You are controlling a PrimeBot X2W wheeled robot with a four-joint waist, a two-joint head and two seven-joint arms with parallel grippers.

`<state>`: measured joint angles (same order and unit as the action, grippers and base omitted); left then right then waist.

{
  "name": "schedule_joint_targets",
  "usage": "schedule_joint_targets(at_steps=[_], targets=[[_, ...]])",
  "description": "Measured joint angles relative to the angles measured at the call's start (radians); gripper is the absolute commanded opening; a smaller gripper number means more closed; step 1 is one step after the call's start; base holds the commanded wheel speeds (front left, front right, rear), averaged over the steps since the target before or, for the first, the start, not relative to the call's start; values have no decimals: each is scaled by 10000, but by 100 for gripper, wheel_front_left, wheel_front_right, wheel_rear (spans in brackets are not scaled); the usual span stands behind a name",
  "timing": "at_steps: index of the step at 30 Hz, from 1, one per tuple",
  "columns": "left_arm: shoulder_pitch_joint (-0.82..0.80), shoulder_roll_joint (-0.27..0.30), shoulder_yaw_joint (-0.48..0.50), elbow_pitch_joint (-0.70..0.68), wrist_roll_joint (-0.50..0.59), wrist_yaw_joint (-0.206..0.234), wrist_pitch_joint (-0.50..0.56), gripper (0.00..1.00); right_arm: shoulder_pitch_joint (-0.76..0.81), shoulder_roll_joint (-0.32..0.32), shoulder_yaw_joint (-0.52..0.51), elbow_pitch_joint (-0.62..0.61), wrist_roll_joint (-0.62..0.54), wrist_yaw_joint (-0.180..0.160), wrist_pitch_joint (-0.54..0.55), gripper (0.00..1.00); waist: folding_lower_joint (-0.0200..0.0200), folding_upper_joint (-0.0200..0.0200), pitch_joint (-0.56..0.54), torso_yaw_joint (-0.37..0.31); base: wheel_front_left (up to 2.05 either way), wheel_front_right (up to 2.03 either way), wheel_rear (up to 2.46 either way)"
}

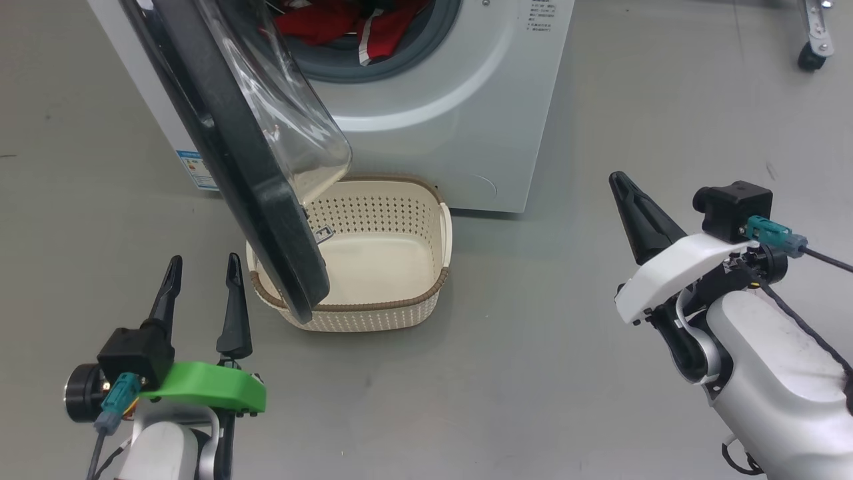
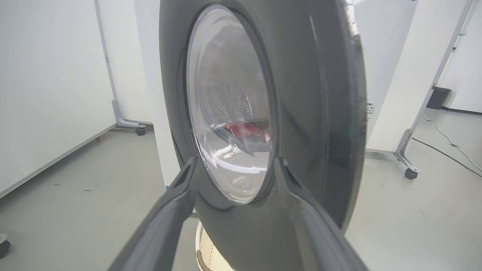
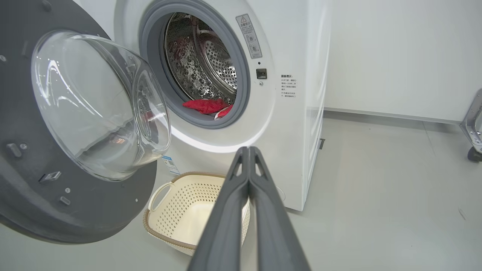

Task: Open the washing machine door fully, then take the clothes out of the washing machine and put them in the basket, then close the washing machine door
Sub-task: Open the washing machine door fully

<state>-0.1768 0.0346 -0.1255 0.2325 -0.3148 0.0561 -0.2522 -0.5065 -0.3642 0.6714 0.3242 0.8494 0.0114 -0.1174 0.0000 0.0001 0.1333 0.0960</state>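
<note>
The white washing machine [image 1: 433, 127] stands at the top of the head view. Its black-rimmed door [image 1: 246, 173] with the clear glass bowl [image 3: 94, 105] hangs partly open over the left side of the cream basket [image 1: 373, 313]. Red clothes [image 1: 333, 23] lie in the steel drum at the grey seal [image 3: 205, 106]. My left gripper [image 1: 203, 267] is open, low left of the basket, its fingers [image 2: 177, 203] pointing at the door's outer face [image 2: 301, 94] without touching it. My right gripper [image 1: 621, 181] is shut and empty, to the right of the machine [image 3: 293, 124].
The basket [image 3: 180, 210] is empty and sits on the grey floor just before the machine. A wheeled frame leg [image 1: 814, 40] stands at the far right. White panels on castors [image 2: 408, 165] and a floor cable [image 2: 452, 150] lie beyond the door.
</note>
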Motion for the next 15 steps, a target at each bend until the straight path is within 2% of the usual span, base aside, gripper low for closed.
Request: schedule_joint_targets(at_steps=[4,5,7,15], targets=[[35,0,84,-100,12,-50,0,100,256,-27,-113,-130,-453,-472,-867,0,0,0,-91,-217,0,0,0],[40,0,117,-142,15,-90,0,100,472,-44,-236,-173,-514,-688,-1279,0,0,0,-108,-291,0,0,0],[43,0,219,-190,38,-92,0,100,721,-27,-301,-171,-535,-861,-1390,0,0,0,-97,-351,0,0,0],[128,0,550,-280,173,-94,0,100,1513,221,-470,-307,-995,-1039,-1388,0,0,0,-20,-567,0,0,0]])
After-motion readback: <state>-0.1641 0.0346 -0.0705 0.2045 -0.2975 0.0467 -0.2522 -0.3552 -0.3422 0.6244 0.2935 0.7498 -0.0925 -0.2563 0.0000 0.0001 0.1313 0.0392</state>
